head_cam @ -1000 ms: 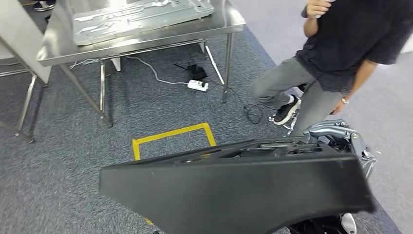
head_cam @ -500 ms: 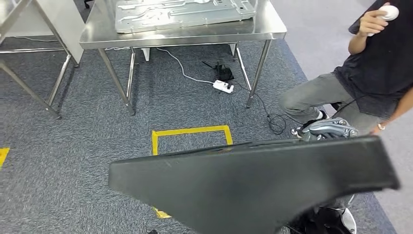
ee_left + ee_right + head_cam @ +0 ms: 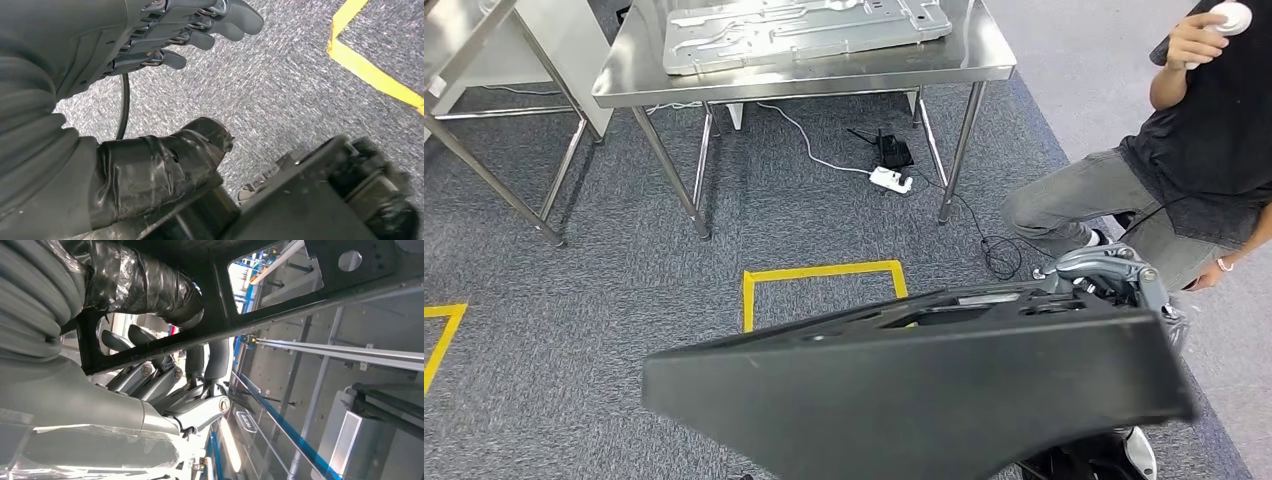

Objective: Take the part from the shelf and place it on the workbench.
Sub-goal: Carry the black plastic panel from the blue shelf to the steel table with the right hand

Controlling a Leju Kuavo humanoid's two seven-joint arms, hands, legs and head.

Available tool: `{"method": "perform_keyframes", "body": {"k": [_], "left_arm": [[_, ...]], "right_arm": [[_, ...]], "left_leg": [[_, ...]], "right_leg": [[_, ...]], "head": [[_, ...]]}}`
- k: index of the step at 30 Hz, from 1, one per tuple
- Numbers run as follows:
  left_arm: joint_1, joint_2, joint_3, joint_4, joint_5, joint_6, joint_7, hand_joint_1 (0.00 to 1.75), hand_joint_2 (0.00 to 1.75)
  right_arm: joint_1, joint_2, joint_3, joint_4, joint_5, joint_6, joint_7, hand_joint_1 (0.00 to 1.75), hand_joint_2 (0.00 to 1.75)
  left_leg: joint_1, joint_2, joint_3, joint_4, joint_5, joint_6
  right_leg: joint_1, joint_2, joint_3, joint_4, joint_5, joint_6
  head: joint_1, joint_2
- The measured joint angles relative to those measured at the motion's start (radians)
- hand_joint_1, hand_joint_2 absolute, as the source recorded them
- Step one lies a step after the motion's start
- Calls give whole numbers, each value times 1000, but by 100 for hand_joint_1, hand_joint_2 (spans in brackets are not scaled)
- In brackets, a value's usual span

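The large black plastic part (image 3: pixel 924 390) is carried low in front of the robot, well short of the steel workbench (image 3: pixel 804 70). The right hand (image 3: pixel 165 375) grips its frame, fingers (image 3: pixel 150 371) curled around a bar. The left hand (image 3: pixel 150 45) hangs beside the part over the carpet, fingers (image 3: pixel 200 25) loose, grasping nothing.

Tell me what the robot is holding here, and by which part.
The large black part, carried at its right end by the right hand, fingers hooked around a bar of its frame. The left hand is empty.
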Motion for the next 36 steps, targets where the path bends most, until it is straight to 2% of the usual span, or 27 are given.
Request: {"method": "perform_keyframes", "body": {"k": [1,3,4,6,9,10,11,14,15,16,17,19,20,21,22,24,25,27,29,30,31,32,33,34,35,36], "left_arm": [[1,0,0,0,0,0,0,0,175],[0,1,0,0,0,1,1,0,175],[-2,1,0,0,0,2,2,0,175],[-3,2,0,0,0,3,5,0,175],[1,2,0,0,0,4,10,0,175],[2,3,0,0,1,7,11,0,175],[2,3,0,0,1,11,11,0,175],[2,2,0,0,2,20,16,0,175],[3,2,0,0,2,22,18,0,175],[5,2,0,0,2,23,19,0,175],[6,2,0,0,2,24,19,0,175],[8,1,0,0,2,25,19,0,175],[7,1,0,0,2,25,19,0,175],[6,1,0,0,2,26,20,0,175],[4,1,0,0,2,26,20,0,175],[2,0,0,0,2,27,21,0,175],[1,0,0,0,2,27,21,0,175],[-1,0,0,0,1,27,21,0,175],[1,-1,0,0,1,27,21,0,175],[3,-1,0,0,1,27,21,0,175],[5,-1,0,0,2,27,21,0,175],[6,-1,0,0,2,27,22,0,175],[7,-1,0,0,2,27,22,0,175],[9,-1,0,0,2,27,22,0,175],[9,0,0,0,2,27,23,0,175],[10,1,0,0,2,27,24,0,175]], "right_arm": [[0,0,0,0,1,0,0,175,175],[0,0,0,0,2,0,-2,175,175],[0,0,0,0,3,0,-2,175,175],[0,0,0,0,5,-1,-3,175,175],[1,0,0,0,7,-1,-4,175,175],[1,-1,0,0,8,-2,-4,175,175],[1,-1,0,0,9,-2,-4,175,175],[5,-1,0,0,10,-2,-4,175,175],[7,-1,0,0,10,-3,-4,175,175],[8,-2,0,0,10,-3,-3,175,175],[9,-2,0,0,10,-3,-3,175,175],[10,-3,0,0,11,-3,-3,175,175],[11,-4,0,0,11,-3,-3,175,175],[12,-4,0,0,11,-3,-3,175,175],[13,-4,0,-1,11,-3,-3,175,175],[12,-5,0,-2,13,-3,-2,175,175],[11,-5,0,-3,14,-4,-2,175,175],[11,-5,0,-4,16,-4,-2,175,175],[12,-5,0,-4,16,-4,-2,175,175],[12,-5,0,-4,17,-4,-2,175,175],[12,-5,0,-4,17,-4,-2,175,175],[12,-5,0,-4,17,-4,-2,175,175],[13,-5,0,-4,18,-4,-2,175,175],[12,-5,0,-4,18,-4,-2,175,175],[12,-5,0,-4,18,-4,-2,175,175],[12,-5,0,-4,18,-4,-2,175,175]], "left_leg": [[0,0,10,-26,24,3],[-4,3,71,-152,86,15],[-8,5,103,-212,103,21],[-14,8,134,-272,103,32],[-13,4,161,-296,95,48],[-12,3,176,-302,92,54],[-12,2,191,-306,88,59],[-13,1,217,-308,68,65],[-14,0,229,-308,58,65],[-14,-2,242,-308,47,64],[-14,-3,258,-308,36,61],[-14,-6,285,-306,10,55],[-15,-7,291,-305,-1,50],[-14,-7,296,-306,-10,44],[-13,-8,299,-301,-11,38],[-11,-6,290,-265,0,27],[-10,-5,270,-220,11,22],[-7,-2,194,-103,6,14],[-4,0,106,-11,-55,8],[-3,1,74,2,-87,6],[-2,2,55,-11,-104,6],[-3,3,49,-49,-92,8],[-3,4,51,-105,-45,12],[-7,5,55,-163,28,18],[-10,6,60,-207,87,24],[-13,6,65,-236,132,29]], "right_leg": [[1,0,5,0,-4,0],[2,1,17,-1,-12,4],[4,1,22,-2,-18,9],[5,0,30,-5,-23,20],[4,0,39,10,-18,37],[3,1,30,37,-26,40],[2,1,7,81,-41,41],[1,2,-113,245,-106,47],[1,2,-141,263,-115,50],[0,2,-153,249,-108,51],[0,2,-149,204,-79,51],[1,2,-126,81,30,46],[5,2,-117,40,67,40],[9,3,-112,19,89,33],[12,3,-109,16,81,25],[12,5,-89,9,72,10],[10,6,-75,4,64,3],[8,4,-47,0,45,-6],[8,5,-21,-1,22,-8],[8,6,-4,-1,9,-7],[8,8,14,-1,-5,-6],[8,9,34,-1,-20,-5],[8,9,52,-2,-35,-2],[9,9,69,-1,-50,1],[9,10,81,-2,-63,6],[10,11,89,-6,-75,12]], "head": [[0,0],[0,0],[0,0],[0,0],[2,0],[4,0],[5,0],[10,0],[10,0],[10,0],[10,0],[12,0],[12,0],[12,0],[12,0],[12,0],[12,0],[10,0],[10,0],[10,0],[10,0],[10,0],[10,0],[10,0],[10,0],[10,0]]}}
